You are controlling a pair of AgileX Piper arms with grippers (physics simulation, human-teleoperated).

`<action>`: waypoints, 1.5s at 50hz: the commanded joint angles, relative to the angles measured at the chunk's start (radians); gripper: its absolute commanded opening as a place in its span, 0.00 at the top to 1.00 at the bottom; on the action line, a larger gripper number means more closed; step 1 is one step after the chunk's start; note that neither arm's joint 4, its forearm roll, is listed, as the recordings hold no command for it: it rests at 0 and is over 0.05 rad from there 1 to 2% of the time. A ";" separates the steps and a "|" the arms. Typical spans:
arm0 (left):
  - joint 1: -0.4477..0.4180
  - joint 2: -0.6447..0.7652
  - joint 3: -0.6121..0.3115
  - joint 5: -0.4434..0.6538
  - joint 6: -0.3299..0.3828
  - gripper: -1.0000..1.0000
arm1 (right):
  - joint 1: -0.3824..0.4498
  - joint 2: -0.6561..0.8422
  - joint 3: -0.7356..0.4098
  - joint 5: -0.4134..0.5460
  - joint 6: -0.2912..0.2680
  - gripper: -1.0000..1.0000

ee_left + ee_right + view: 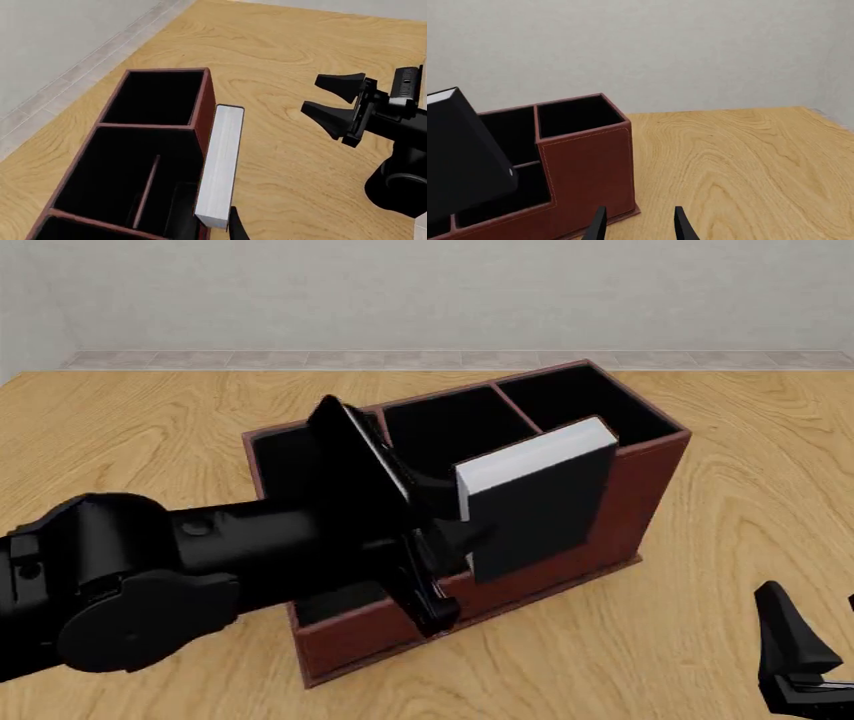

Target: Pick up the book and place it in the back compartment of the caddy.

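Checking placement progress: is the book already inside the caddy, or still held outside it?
Still outside. The left gripper holds the book tilted in the air above the caddy's lower front wall; its bottom edge has not entered any compartment.

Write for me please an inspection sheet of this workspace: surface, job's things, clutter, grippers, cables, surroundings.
Surface: wooden table, light grain.
Job's things: black book, white page edges up, tilted, held above the caddy, which stands on the table; the back compartment holds no book yet.
Clutter: nothing seen.
Grippers: left gripper shut on the book over the caddy; right gripper open, holding nothing, apart from the caddy beside its taller end.
Cables: nothing seen.
Surroundings: plain grey wall behind the table, with a pale tiled strip at its foot.
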 commanded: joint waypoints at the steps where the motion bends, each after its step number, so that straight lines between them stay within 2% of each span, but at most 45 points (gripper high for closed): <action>1: 0.060 -0.046 -0.025 0.050 0.026 1.00 | 0.000 0.000 0.000 0.000 -0.002 0.00; 13: 0.110 0.010 -0.059 0.051 0.029 1.00 | -0.001 -0.001 0.000 0.000 -0.005 0.00; 34: 0.143 0.146 -0.087 0.009 0.038 1.00 | -0.002 0.000 0.000 0.000 -0.004 0.00; 45: 0.131 0.183 -0.072 -0.015 0.038 1.00 | -0.002 -0.001 0.000 0.000 -0.005 0.00; 58: 0.156 0.244 -0.066 -0.047 0.052 1.00 | -0.003 -0.001 0.000 0.000 -0.006 0.00; 63: 0.190 0.250 -0.075 -0.049 0.054 1.00 | -0.002 -0.001 0.000 0.000 -0.007 0.00; 75: 0.197 0.285 -0.047 -0.087 0.061 1.00 | -0.004 -0.001 0.000 0.000 -0.010 0.00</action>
